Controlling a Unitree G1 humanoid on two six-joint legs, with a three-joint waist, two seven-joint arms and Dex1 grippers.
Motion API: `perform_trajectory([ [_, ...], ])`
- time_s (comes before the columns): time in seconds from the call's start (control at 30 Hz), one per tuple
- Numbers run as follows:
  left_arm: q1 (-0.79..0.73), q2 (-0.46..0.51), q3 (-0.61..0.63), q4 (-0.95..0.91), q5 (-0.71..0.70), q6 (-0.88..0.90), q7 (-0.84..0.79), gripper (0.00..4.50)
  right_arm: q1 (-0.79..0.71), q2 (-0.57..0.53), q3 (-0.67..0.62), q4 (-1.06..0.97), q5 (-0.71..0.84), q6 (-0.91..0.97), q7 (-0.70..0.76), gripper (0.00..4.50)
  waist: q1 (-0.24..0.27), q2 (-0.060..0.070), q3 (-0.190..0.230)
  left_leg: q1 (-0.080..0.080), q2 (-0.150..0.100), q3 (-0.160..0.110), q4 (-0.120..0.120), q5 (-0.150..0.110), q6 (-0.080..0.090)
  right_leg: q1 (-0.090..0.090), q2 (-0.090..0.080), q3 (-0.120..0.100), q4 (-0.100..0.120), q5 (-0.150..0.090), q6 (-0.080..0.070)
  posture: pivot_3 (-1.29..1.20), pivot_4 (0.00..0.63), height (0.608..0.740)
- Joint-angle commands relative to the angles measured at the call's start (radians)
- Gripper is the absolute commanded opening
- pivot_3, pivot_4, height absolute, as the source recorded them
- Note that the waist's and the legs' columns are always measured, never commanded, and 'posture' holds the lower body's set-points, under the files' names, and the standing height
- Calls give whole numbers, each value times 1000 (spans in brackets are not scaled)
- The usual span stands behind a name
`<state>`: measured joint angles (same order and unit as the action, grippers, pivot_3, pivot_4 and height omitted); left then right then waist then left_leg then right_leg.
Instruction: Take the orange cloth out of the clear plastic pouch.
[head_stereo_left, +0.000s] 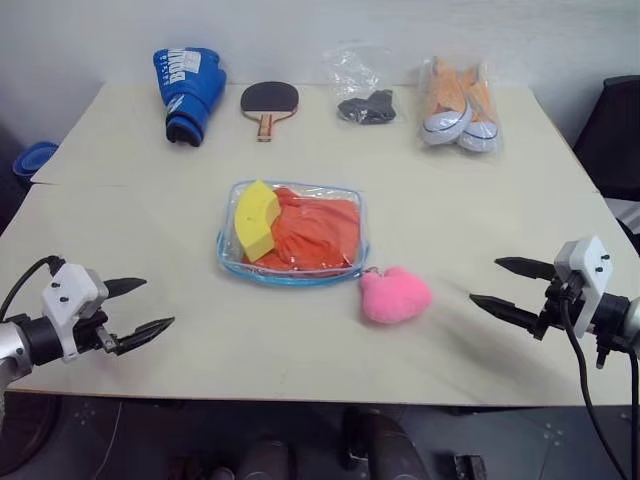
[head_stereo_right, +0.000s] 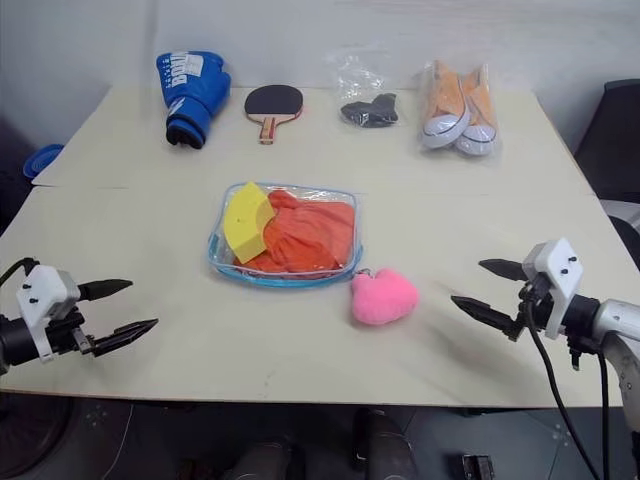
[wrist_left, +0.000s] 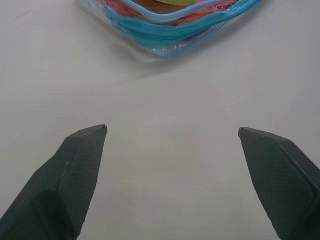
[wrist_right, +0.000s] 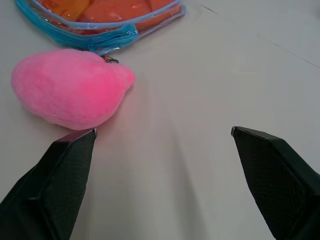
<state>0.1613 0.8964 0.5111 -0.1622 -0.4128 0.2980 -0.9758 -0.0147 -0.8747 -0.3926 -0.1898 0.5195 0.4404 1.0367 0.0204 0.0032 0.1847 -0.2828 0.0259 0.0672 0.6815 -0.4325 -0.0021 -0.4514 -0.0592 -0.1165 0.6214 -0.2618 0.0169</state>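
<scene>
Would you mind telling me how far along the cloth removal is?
Nothing looks done: the orange cloth still lies inside the clear plastic pouch, beside a yellow sponge. Nothing is in hand; the left pincer and right pincer are open, apart from it. Opening and pulling remain.

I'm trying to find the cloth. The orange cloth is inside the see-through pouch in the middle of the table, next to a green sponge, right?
Almost. The sponge is yellow, not green, as the left eye view shows. The rest is right: the orange cloth is inside the see-through pouch in the middle of the table, next to the sponge.
</scene>
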Motion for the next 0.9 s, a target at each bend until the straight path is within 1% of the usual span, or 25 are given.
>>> perform_trajectory([
  [0.03,-8,0,11,-18,-5,-12,3,4474,4,-19,-33,-24,14,-1,0,4500,0,0,0,0,0,0,0,0,0,0,0,0,0,0,0,0,150,740],
  [0.57,-2,7,-15,-18,2,56,25,4474,4,-15,-19,-24,7,5,-23,4500,-2,0,0,0,0,0,0,0,0,0,0,0,0,0,0,0,150,740],
  [0.73,-2,3,-14,-6,23,36,41,4474,10,-17,-12,-27,12,15,-9,4500,-1,0,0,0,0,0,0,0,0,0,0,0,0,0,0,0,150,740],
  [0.9,-7,2,-3,-12,11,47,39,4474,-3,-11,-4,-24,13,15,-7,4500,-1,0,0,0,0,0,0,0,0,0,0,0,1,0,0,0,150,740],
])
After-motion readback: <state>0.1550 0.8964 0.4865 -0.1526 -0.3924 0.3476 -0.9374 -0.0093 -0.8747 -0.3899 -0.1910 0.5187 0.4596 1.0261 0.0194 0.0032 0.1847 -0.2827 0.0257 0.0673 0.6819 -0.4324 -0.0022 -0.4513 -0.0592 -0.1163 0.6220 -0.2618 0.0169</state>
